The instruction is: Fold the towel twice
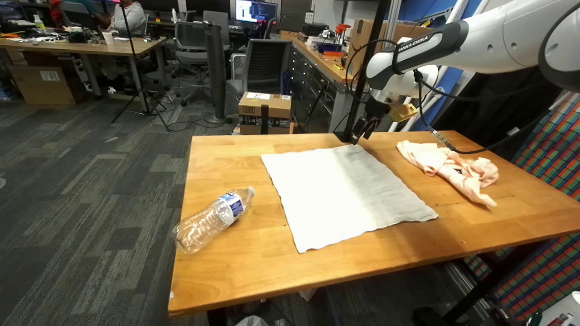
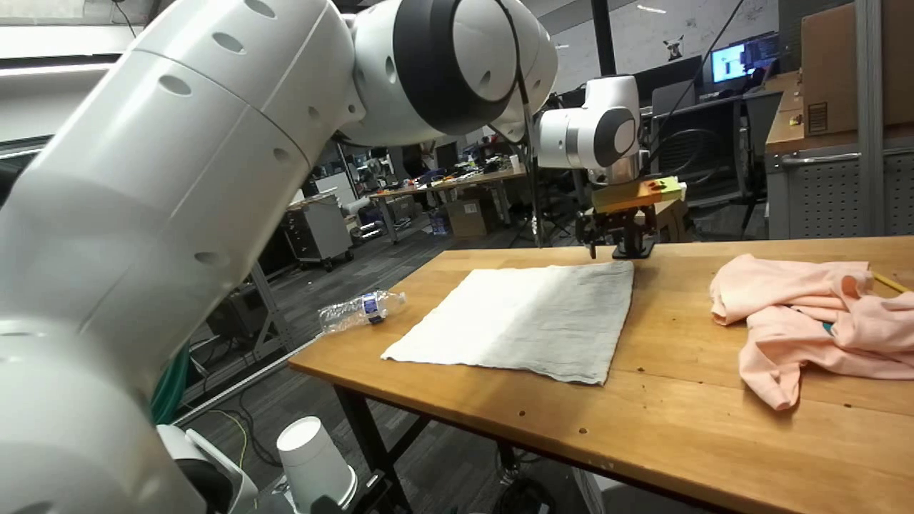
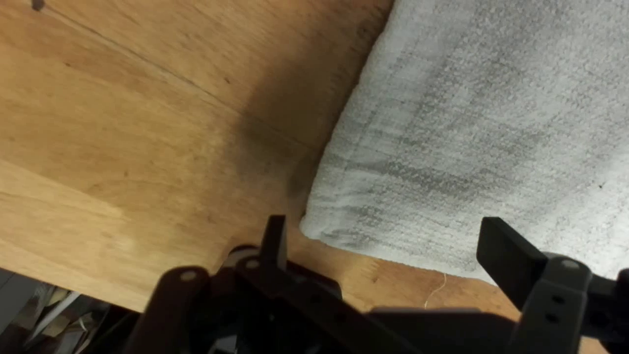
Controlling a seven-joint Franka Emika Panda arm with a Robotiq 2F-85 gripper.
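A white towel [image 1: 335, 194] lies flat and spread out on the wooden table; its right part is in shadow. It also shows in an exterior view [image 2: 528, 321] and fills the right of the wrist view [image 3: 442, 137]. My gripper [image 1: 361, 136] is above the towel's far right corner, near the table's far edge; it also shows in an exterior view [image 2: 620, 234]. In the wrist view the gripper [image 3: 383, 226] is open and empty. The towel's corner and edge appear between its fingers, which look apart from the cloth; the exact height is hard to tell.
A clear plastic bottle [image 1: 213, 222] lies left of the towel on the table [image 1: 253, 271]. A crumpled pink cloth [image 1: 453, 170] lies on the right, with a yellow stick [image 2: 889, 283] beside it. A black pole's base [image 2: 633, 248] stands at the far edge, close behind the gripper.
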